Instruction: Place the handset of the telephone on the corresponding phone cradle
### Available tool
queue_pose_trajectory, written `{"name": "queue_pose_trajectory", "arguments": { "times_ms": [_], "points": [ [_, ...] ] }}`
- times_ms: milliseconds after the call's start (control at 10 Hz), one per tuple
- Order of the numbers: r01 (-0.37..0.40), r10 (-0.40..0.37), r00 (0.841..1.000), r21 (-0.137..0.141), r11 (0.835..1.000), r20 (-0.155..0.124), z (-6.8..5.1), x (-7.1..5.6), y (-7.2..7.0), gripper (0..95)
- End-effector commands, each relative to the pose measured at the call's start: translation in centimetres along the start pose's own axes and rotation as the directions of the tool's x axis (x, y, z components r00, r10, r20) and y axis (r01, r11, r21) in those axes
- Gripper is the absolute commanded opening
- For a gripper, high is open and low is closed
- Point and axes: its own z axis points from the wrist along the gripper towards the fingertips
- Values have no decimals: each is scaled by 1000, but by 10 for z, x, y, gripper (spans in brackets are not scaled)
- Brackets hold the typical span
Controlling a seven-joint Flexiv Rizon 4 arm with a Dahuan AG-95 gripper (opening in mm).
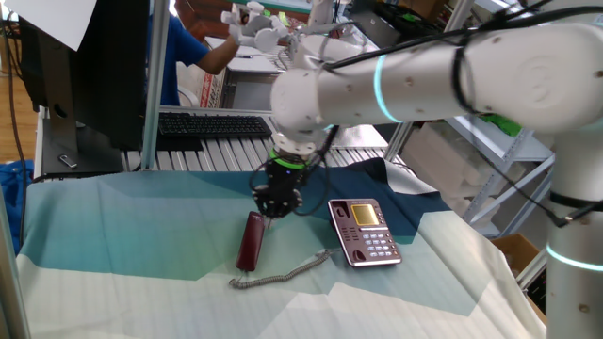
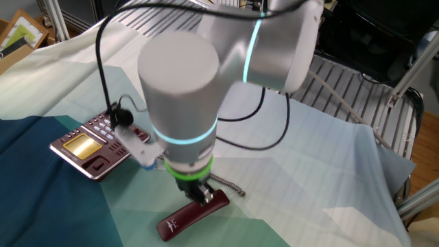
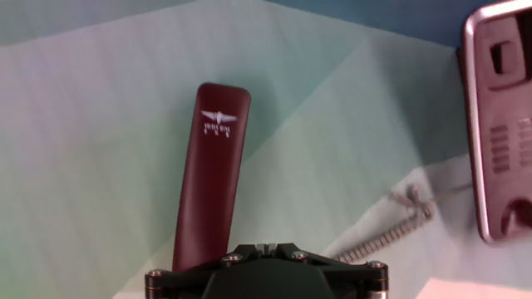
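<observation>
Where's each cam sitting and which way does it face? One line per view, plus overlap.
One fixed view: high, in front of the table, facing the shelves; arm, gripper, handset, telephone.
The other fixed view: high, opposite side, behind the arm; the wrist fills the middle and the fingers show below it.
Hand view: on the hand, straight down; only the gripper's body shows.
All three share handset, telephone and coiled cord.

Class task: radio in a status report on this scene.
End effector shut, above dark red bar-shaped handset. Handset flat on cloth, off maroon telephone base. Coiled cord between them.
</observation>
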Motion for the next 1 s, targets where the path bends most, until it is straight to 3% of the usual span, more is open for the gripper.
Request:
{"name": "queue_pose_trajectory", "arguments": {
  "times_ms": [100, 600, 1000],
  "points": [
    [5, -5, 1000, 7, 1000, -5, 4, -5, 6, 0],
    [2, -2, 1000, 33, 999, 2, 12, -12, 15, 0],
    [-9, 9, 1000, 30, 1000, 1, 16, -15, 17, 0]
  ]
}}
